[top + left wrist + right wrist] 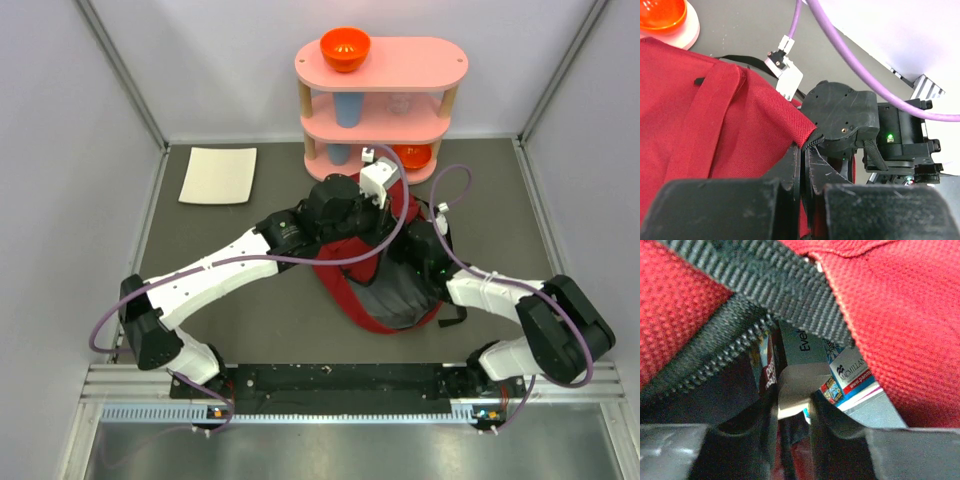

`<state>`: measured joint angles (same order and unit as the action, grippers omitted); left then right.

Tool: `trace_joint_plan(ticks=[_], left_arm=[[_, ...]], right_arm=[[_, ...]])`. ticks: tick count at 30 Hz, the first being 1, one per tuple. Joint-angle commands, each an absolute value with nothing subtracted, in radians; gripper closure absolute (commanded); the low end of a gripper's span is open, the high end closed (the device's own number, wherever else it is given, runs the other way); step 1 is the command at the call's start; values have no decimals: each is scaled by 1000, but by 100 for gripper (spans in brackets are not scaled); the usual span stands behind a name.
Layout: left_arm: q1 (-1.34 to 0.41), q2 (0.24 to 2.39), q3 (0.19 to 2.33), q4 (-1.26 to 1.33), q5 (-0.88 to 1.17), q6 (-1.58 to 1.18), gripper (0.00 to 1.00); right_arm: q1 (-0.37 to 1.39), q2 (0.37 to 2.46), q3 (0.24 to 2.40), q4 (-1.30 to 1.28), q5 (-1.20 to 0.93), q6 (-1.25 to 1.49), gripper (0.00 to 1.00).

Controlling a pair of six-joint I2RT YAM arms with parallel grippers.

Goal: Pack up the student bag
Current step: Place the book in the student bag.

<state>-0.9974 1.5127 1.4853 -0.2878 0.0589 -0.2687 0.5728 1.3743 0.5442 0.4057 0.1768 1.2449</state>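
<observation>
Bag: red backpack slumped on the grey tabletop, mid-way between the two arms and just in front of the pink shelf.
Bag's long axis: runs from the shelf end toward the near edge, leaning a little to the right; far end close to the shelf's foot, near end pointing at the gap between the arm bases.
Mouth: appears to gape on the upper right side, zipper curving along one lip and a black strap crossing above it.
Book: a printed cover sitting inside the mouth, thin edge turned toward the right arm – long axis apparently running deeper into the bag, the rest hidden by red cloth.
Right tool: poked into the mouth, jaws drawn in on either side of a small white block, in front of the books.
Left tool: clamped tight on the bag's zipper rim, holding that lip up from the left.
Nearer arm: right one, for the white block – already at it; left one occupied with the rim.
Coming move, as a guess: depends on the block lining up with the slot between the lips, so a push along the bag's length rather than across it.
Further out: orange bowl on the shelf top, white sheet far left.
</observation>
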Motion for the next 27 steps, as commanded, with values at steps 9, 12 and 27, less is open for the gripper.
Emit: trace_joint_plan(ticks=[9,12,27], left_arm=[[-979,1425,1417,-178,44,-304,100],[-974,1428,1410,-173,61,-304,100],[-968,1490,1349,-229,340,-305,29]], right_arm=[[566,972,377,247,143,1111,25],[565,757,353,100,188,1094,24],[566,330,624,-563,629,913,23]])
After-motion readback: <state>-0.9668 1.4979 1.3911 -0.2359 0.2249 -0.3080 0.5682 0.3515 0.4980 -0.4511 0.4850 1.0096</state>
